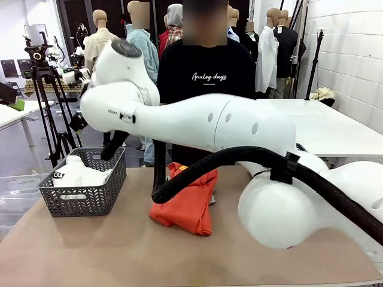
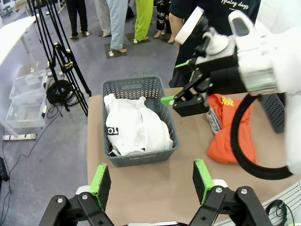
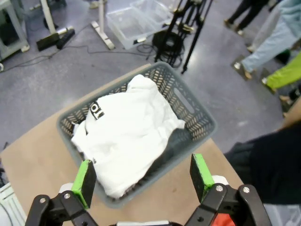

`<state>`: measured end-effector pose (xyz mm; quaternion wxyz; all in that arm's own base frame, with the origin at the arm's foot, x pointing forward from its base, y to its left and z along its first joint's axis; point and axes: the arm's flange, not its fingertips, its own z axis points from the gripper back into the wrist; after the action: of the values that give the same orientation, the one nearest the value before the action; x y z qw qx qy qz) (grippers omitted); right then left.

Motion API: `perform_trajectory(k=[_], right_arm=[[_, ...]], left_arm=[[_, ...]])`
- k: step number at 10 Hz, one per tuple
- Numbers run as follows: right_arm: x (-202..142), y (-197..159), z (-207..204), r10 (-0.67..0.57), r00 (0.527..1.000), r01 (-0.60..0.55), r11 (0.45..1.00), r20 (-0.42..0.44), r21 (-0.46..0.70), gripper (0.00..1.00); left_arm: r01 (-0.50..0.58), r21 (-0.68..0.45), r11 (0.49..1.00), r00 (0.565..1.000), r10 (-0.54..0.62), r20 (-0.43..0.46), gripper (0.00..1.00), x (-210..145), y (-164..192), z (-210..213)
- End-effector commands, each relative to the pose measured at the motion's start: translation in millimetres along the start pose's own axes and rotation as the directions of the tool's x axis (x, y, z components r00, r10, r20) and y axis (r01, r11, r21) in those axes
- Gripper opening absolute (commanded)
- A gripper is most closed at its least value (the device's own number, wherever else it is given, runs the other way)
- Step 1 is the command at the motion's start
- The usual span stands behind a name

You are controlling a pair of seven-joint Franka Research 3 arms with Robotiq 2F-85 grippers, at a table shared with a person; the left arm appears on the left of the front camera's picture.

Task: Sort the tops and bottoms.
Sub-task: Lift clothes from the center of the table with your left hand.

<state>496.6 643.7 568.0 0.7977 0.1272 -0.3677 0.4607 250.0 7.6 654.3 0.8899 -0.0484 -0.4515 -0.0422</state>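
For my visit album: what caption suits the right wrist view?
Open right gripper hovers above a grey basket holding a white tee with black print.

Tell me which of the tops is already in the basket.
The white tee with black print: it lies bunched inside the grey basket, while the orange top sits out on the table beside it.

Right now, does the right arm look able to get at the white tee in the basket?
Probably yes: the right pincer hangs open over the grey basket, the white tee lies uncovered on top inside it, and nothing stands between them.
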Motion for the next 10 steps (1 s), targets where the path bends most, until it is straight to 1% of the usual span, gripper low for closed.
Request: perform_trajectory(k=[1,2,3,4,5,6,7,8,10], right_arm=[[-145.1,48.4,110.5,-0.127,0.99,0.121,0.989,-0.062,-0.087,1.0],[-175.0,55.6,133.9,-0.21,0.974,0.199,0.971,-0.081,-0.129,1.0],[-206.6,60.0,156.1,-0.301,0.947,0.28,0.944,-0.112,-0.174,1.0],[-234.4,67.8,178.7,-0.355,0.925,0.324,0.924,-0.135,-0.203,1.0],[-265.9,71.3,205.8,-0.404,0.906,0.371,0.901,-0.125,-0.223,1.0],[-289.5,71.3,225.8,-0.45,0.886,0.417,0.878,-0.113,-0.235,1.0],[-291.5,73.2,233.4,-0.465,0.885,0.435,0.85,-0.034,-0.296,1.0],[20.6,35.0,92.8,-0.401,0.903,0.37,0.908,-0.156,-0.196,1.0],[20.6,35.0,92.8,-0.401,0.903,0.37,0.908,-0.156,-0.196,1.0]], left_arm=[[0.003,0.003,1.0,1.0,-0.003,0.003,0.91,0.1,0.4,0.8],[0.003,0.003,1.0,1.0,-0.003,0.003,0.91,0.1,0.4,0.8],[0.003,0.003,1.0,1.0,-0.003,0.003,0.91,0.1,0.4,0.8],[0.003,0.003,1.0,1.0,-0.003,0.003,0.91,0.1,0.4,0.8],[0.003,0.003,1.0,1.0,-0.003,0.003,0.91,0.1,0.4,0.8],[0.003,0.003,1.0,1.0,-0.003,0.003,0.91,0.1,0.4,0.8],[0.003,0.003,1.0,1.0,-0.003,0.003,0.91,0.1,0.4,0.8],[0.003,0.003,1.0,1.0,-0.003,0.003,0.91,0.1,0.4,0.8],[0.003,0.003,1.0,1.0,-0.003,0.003,0.91,0.1,0.4,0.8]])
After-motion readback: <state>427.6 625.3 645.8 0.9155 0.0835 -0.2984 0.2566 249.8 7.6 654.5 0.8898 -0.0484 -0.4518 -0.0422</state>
